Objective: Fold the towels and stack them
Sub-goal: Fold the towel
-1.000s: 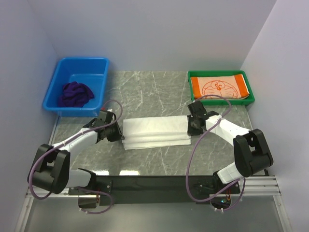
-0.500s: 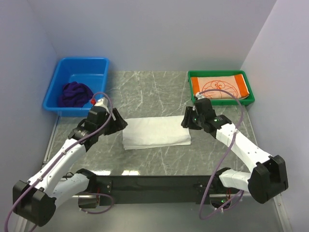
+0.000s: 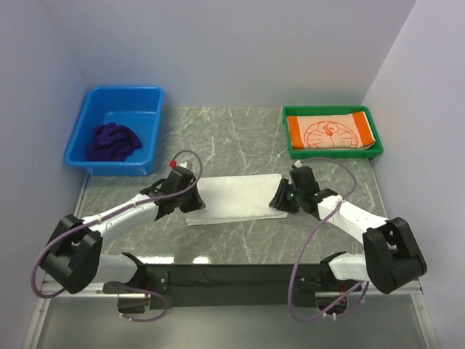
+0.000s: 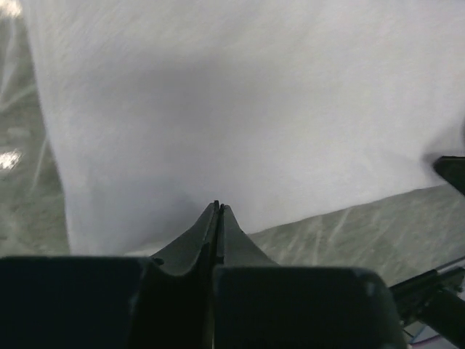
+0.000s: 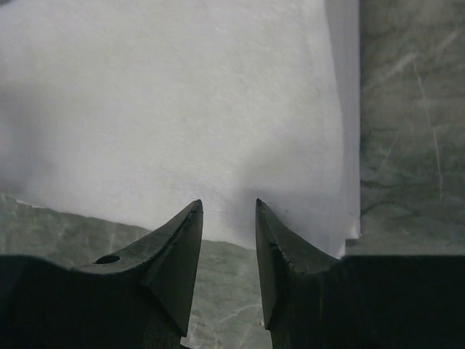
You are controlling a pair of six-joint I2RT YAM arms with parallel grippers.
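The white towel (image 3: 236, 198) lies folded flat on the marble table (image 3: 232, 138). My left gripper (image 3: 192, 198) is at its left end, low on the cloth. In the left wrist view its jaws (image 4: 218, 206) are pressed shut over the near edge of the white towel (image 4: 240, 109). My right gripper (image 3: 280, 200) is at the right end. In the right wrist view it (image 5: 228, 203) is open, with the edge of the white towel (image 5: 182, 109) between its jaws. The purple towel (image 3: 112, 140) lies bunched in the blue bin (image 3: 149, 102). The orange Doraemon towel (image 3: 330, 133) lies folded in the green tray (image 3: 289, 138).
The blue bin stands at the back left and the green tray at the back right. Purple cables (image 3: 341, 163) loop beside both arms. A black rail (image 3: 232, 276) runs along the near edge of the table.
Both arms rose from the white towel, then came down low at its two ends. The towel now lies as a flatter fold.
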